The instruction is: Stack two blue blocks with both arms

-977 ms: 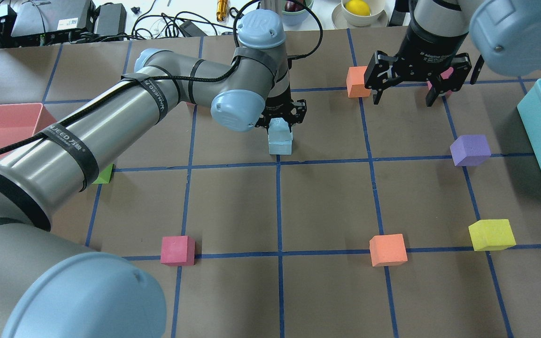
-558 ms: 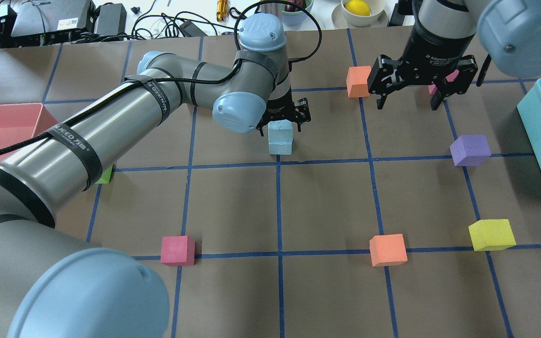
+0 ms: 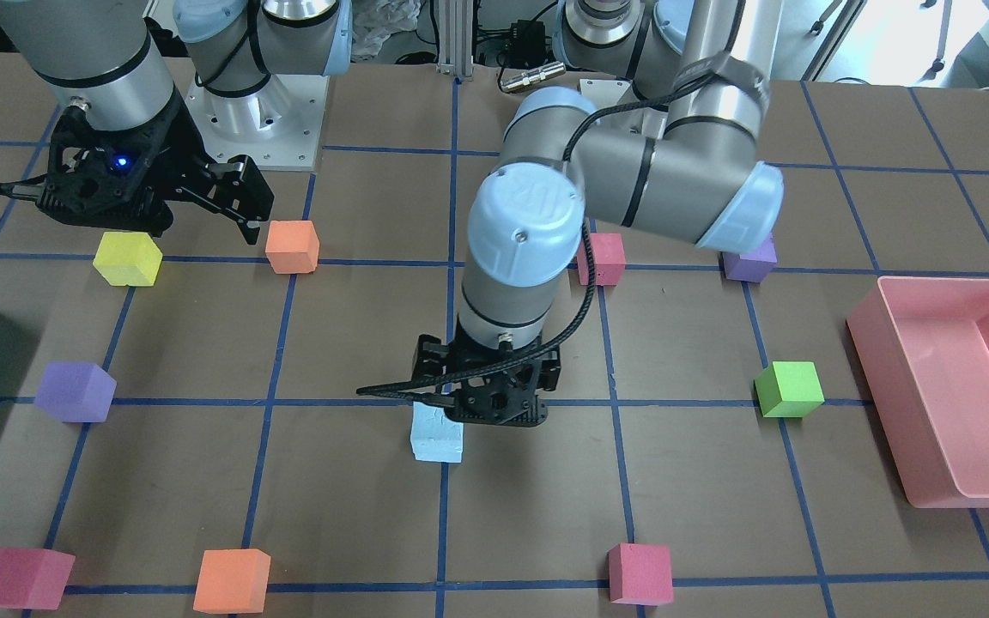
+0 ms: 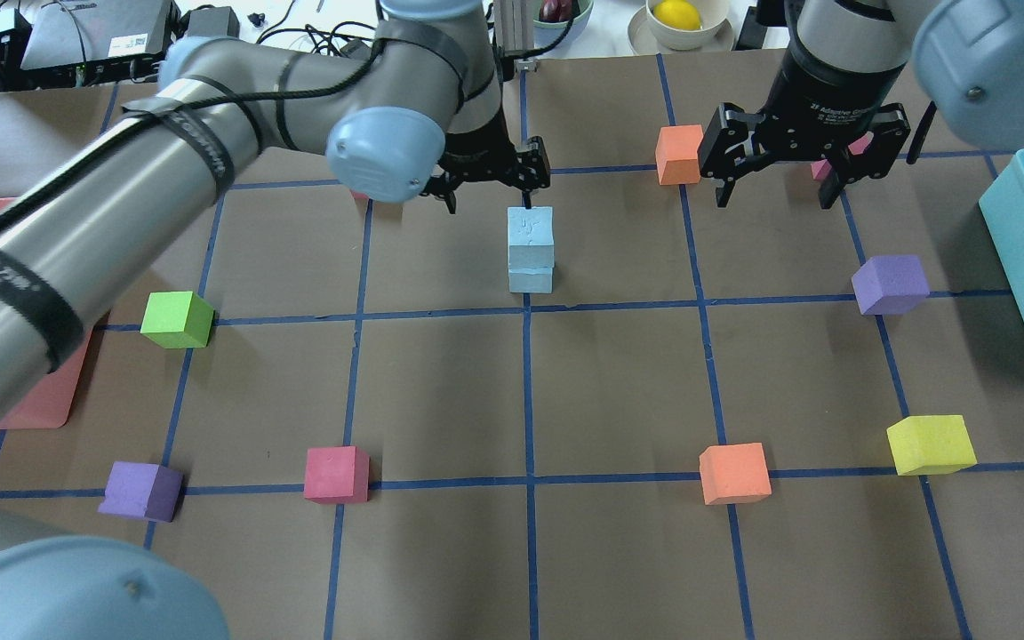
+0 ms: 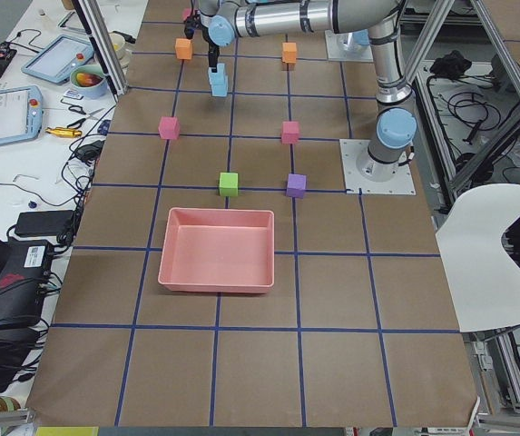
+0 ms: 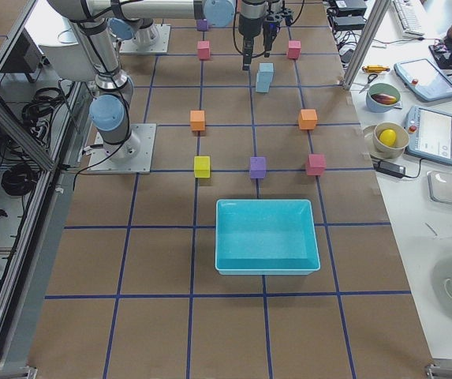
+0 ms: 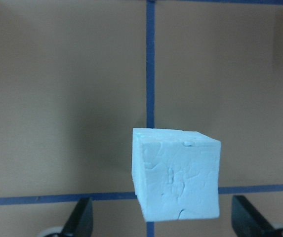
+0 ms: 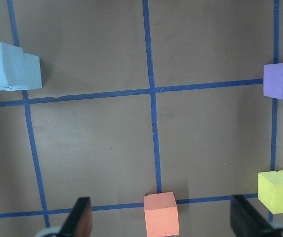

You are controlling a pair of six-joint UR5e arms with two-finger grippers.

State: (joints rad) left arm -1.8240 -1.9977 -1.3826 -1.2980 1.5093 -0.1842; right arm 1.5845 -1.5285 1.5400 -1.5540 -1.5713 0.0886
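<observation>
Beneath the left gripper (image 4: 488, 197) — fingers (image 7: 80, 221) spread, touching nothing — two blue blocks (image 4: 531, 251) sit stacked.

Robot lab: taped-grid table (image 4: 619, 382), teach pendant (image 5: 5, 113), cable clutter (image 4: 299, 44).

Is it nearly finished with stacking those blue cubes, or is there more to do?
Looks essentially done: the upper blue block sits on the lower blue block. Nothing is in hand: the left gripper hangs open above the stack, and the right gripper is open and empty off to the side. Probably only pulling the arms away remains.
</observation>
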